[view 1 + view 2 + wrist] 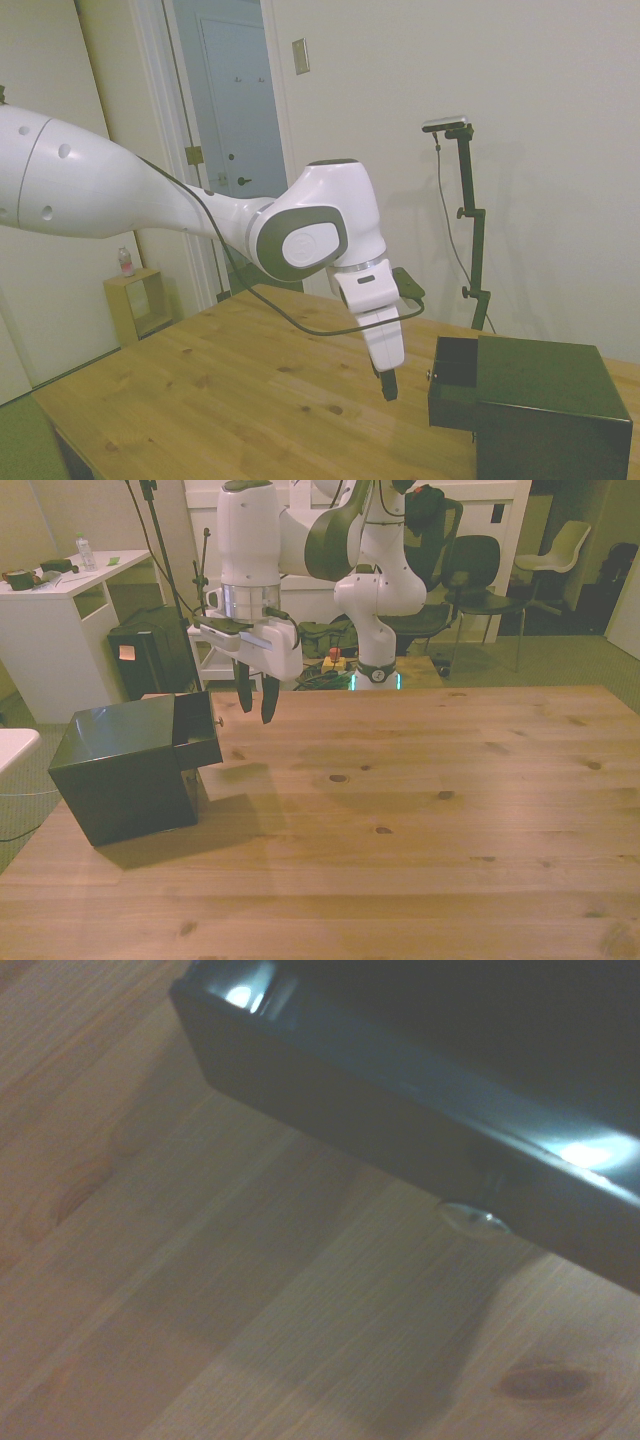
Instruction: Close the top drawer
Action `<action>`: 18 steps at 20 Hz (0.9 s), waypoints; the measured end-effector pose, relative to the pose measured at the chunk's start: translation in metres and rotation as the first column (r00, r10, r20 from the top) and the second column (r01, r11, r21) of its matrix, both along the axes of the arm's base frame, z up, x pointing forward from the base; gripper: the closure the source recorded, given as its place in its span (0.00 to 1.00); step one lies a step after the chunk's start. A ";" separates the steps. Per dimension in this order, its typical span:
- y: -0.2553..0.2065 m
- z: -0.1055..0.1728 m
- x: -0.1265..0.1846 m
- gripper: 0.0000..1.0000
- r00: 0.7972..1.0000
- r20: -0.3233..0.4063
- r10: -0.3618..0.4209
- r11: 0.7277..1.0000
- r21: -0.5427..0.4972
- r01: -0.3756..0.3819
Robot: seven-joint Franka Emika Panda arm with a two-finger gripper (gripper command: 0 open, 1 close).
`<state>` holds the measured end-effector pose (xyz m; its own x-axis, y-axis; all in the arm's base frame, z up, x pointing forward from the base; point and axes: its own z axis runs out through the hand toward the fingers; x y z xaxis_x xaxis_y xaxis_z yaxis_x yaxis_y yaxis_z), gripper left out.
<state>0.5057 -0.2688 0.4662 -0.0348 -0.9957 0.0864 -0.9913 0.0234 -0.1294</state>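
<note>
Drawer: I see the top drawer [198, 728] pulled partway out of the cabinet [125, 765], which sits near the table [420, 810] edge at the front view's left. Its front faces the open tabletop.
Knob: one small silver knob [474, 1220] on the drawer front, clear in the wrist view; also a speck in the side view [429, 376].
Gripper: my gripper [253, 702] hangs just beside the drawer front, fingers pointing down and slightly apart, holding nothing. From the side view [388, 385] it is close to the front but not touching.
Stage: I judge the closing push not yet begun; the drawer is still well out.
Risk, knob: if I drive straight in, a fingertip could catch the knob and slip off sideways instead of pressing the flat front.
Risk, cabinet: the cabinet looks light and stands close to the table edge. A hard or off-centre push might slide or turn the whole box rather than seat the drawer.
Risk, height: if I come in too low, the fingers could scrape the table or pass under the drawer.
Risk, angle: the cabinet sits skewed to the table edges, so a push square to the table could jam the drawer in its runners.
Count: one arm, one gripper, one cabinet, one open drawer, one knob.
</note>
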 end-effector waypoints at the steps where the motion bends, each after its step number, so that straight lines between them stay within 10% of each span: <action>1: -0.003 0.001 -0.001 1.00 1.000 0.003 -0.005 1.000 0.004 0.004; 18: -0.049 0.008 -0.003 1.00 0.998 0.008 -0.056 0.998 0.017 0.056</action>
<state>0.5027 -0.3182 0.4743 -0.0914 -0.9934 0.0687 -0.9873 0.0814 -0.1365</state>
